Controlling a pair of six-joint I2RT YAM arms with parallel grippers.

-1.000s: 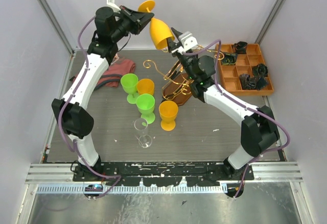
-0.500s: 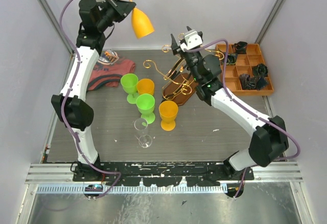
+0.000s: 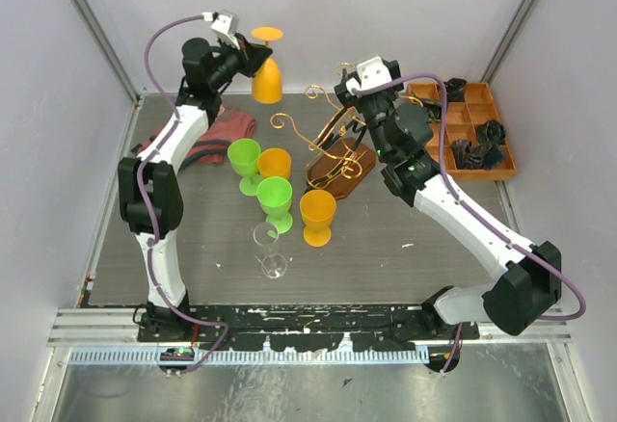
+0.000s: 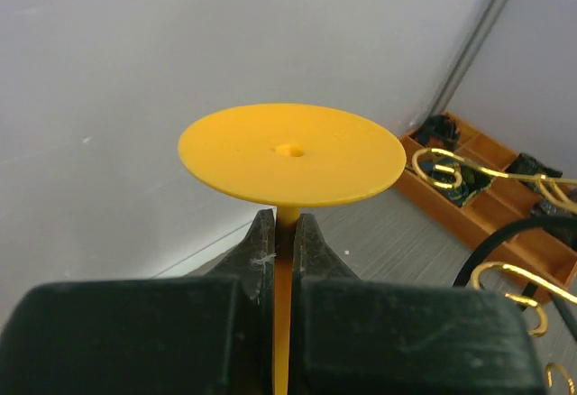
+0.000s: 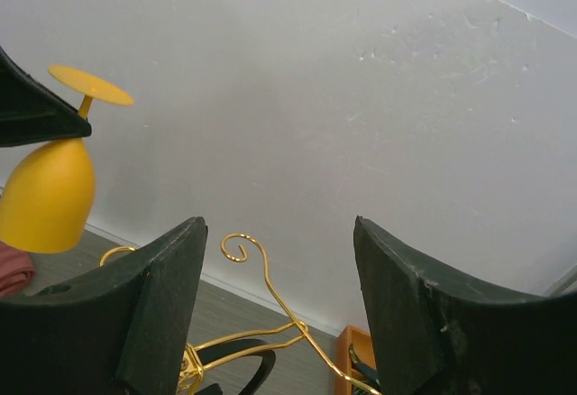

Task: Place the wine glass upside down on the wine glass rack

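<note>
1. Firmly clenched on a thin stem, the left gripper [image 3: 249, 54] holds an orange wine glass [image 3: 267, 77] upside down: its round foot is on top and its bowl opens downward.
2. From the left wrist camera, the two dark fingers [image 4: 257, 255] press the stem from either side just under the flat foot of the glass.
3. The glass hangs in the air near the back wall, above the far edge of the table [image 3: 405, 249]. It is to the left of the wine glass rack [image 3: 333, 147] and does not touch it.
4. The rack is a gold wire stand with curled arms on an oval dark wooden base. It sits toward the back of the table, right of centre, with no glass on it.
5. The right gripper [image 3: 345, 77] is raised above the rack with its fingers spread wide and nothing between them.
6. From the right wrist camera, a gold curl of the rack rises between the parted fingers, and the orange glass shows at the far left.
7. Five more glasses stand upright in a cluster on the table left of the rack: two green [image 3: 245, 158], two orange [image 3: 317, 214] and one clear [image 3: 271, 249].
8. A red cloth [image 3: 214, 135] lies at the back left beneath the left arm.
9. An orange tray [image 3: 466, 114] with compartments holding dark items sits at the back right.
</note>
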